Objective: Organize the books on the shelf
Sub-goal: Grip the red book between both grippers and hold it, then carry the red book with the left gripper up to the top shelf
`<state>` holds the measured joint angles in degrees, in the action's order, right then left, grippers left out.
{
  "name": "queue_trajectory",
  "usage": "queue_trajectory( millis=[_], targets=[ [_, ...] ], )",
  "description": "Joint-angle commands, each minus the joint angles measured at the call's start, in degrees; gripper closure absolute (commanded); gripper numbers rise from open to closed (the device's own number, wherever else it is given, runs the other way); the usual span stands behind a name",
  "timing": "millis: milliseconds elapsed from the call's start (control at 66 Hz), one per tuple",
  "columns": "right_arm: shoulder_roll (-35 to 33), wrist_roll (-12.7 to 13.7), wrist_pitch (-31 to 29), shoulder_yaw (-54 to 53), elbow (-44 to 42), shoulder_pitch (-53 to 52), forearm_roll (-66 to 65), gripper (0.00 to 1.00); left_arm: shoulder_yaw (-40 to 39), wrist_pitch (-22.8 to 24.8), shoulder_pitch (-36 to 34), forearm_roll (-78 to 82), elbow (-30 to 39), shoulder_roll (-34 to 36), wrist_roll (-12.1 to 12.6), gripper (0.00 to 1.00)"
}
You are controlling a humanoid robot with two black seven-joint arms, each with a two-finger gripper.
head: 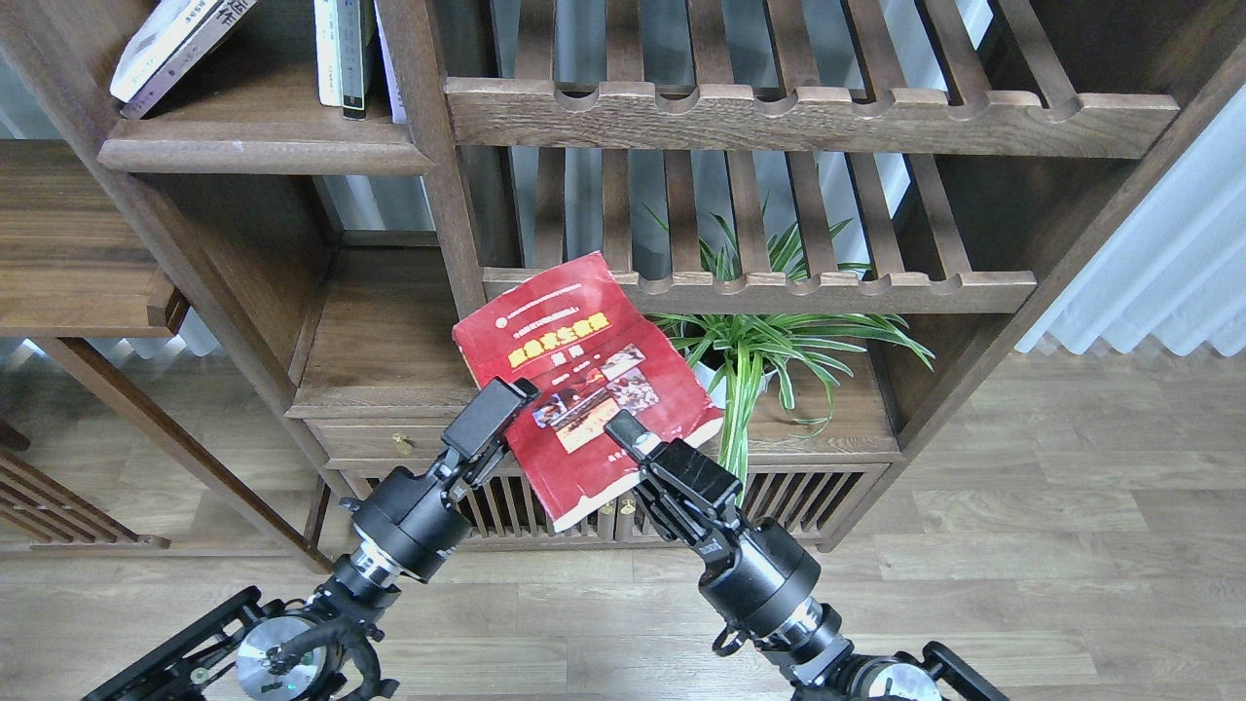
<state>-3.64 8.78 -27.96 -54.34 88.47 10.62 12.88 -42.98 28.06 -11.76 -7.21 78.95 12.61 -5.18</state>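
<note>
The red book with a yellow title (584,375) is held tilted in the air in front of the bookcase. My right gripper (628,443) is shut on its lower right edge, one finger on the cover. My left gripper (506,404) is at the book's left edge, and its grip is unclear. On the solid dark-brown shelf (263,151) at the top left, a pale book with dark characters on its greyish spine leans.
Thin white and dark upright volumes (346,54) stand on the same shelf. Slatted racks (808,112) cross behind the red book. A green potted plant (769,350) stands to its right. A low cabinet top (389,360) lies to its left.
</note>
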Motion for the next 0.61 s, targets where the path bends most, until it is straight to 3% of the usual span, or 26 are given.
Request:
queue_trajectory(
  millis=[0, 318, 591],
  targets=[
    [1.71, 0.01, -0.04, -0.5, 0.03, 0.81, -0.49, 0.75, -1.4, -0.06, 0.33, -0.08, -0.02, 1.01, -0.01, 0.96],
    [3.64, -0.08, -0.04, -8.15, -0.67, 2.57, -1.63, 0.48, -3.77, -0.06, 0.24, -0.08, 0.07, 4.96, 0.08, 0.96],
    [3.64, -0.07, -0.04, -8.59, -3.22, 2.57, -4.09, 0.44, -10.18, -0.06, -0.11, 0.35, 0.07, 7.77, 1.4, 0.98]
  ],
)
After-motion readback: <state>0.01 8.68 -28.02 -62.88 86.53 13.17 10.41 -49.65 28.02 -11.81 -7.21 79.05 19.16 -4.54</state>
